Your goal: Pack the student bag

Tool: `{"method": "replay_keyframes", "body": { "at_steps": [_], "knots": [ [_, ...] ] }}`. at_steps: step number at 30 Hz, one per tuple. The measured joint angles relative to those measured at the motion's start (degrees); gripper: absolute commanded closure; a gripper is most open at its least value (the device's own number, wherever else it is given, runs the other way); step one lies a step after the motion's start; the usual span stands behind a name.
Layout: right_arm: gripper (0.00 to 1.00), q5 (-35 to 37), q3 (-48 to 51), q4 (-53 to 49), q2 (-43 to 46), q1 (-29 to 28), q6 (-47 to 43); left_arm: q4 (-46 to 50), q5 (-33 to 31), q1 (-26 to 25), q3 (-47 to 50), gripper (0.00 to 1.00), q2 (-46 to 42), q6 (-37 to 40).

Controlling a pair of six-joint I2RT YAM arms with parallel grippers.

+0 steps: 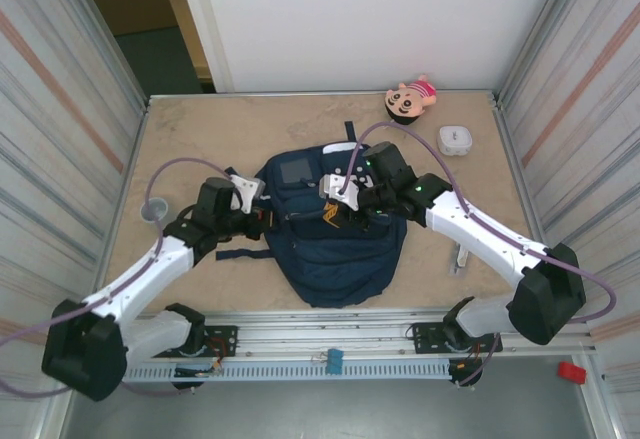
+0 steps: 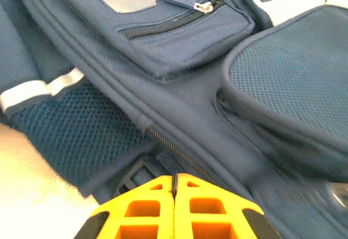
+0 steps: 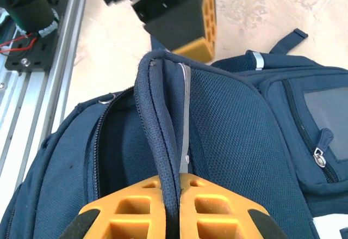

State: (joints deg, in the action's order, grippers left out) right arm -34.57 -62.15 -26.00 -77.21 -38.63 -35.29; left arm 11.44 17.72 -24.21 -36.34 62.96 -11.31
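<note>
Mid-table on beige stone-look tabletop (image 1: 200, 149): large navy-blue fabric backpack (image 1: 335, 249), lying flat. Right gripper (image 3: 173, 187) clamped on backpack's raised piped edge. Left gripper (image 2: 174, 183) at backpack's left side, fingers pressed together, nothing visible between.

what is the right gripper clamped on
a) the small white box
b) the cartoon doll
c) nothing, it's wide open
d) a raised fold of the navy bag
d: in the right wrist view the right gripper is shut on a raised, piped fold of the student bag, with the fabric ridge running down between its fingers.
</note>
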Motion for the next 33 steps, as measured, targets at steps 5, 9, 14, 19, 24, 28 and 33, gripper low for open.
{"method": "replay_keyframes", "body": {
  "at_steps": [5, 9, 14, 19, 24, 28, 33],
  "knots": [
    [1.00, 0.0, 0.0, 0.3, 0.0, 0.4, 0.1, -2.3, 3.3, 0.0, -2.6, 0.58, 1.3, 3.2],
    [1.00, -0.5, -0.2, 0.6, -0.9, 0.4, 0.1, -2.8, 8.2, 0.0, -2.8, 0.33, -5.6, 10.0],
    [1.00, -1.6, -1.7, 0.6, -2.6, 0.4, 0.2, -2.5, 14.3, -1.4, -3.2, 0.23, -12.5, 21.3],
    [1.00, -1.6, -3.0, 0.6, -3.5, 0.4, 0.3, -0.8, 13.6, -8.4, -6.0, 0.23, -9.1, 31.5],
    [1.00, -1.6, -3.0, 0.5, -3.6, 0.4, 0.3, -1.4, 11.7, -11.3, -9.4, 0.46, 0.0, 36.0],
    [0.91, -1.5, -3.0, 0.4, -3.6, 0.4, 0.3, -3.0, 9.6, -11.3, -9.4, 0.82, 3.4, 37.0],
    [0.54, -1.8, -2.7, 1.6, -2.3, 2.3, 2.1, -3.6, 8.0, -10.3, -9.1, 0.99, 2.8, 40.0]
  ]
}}
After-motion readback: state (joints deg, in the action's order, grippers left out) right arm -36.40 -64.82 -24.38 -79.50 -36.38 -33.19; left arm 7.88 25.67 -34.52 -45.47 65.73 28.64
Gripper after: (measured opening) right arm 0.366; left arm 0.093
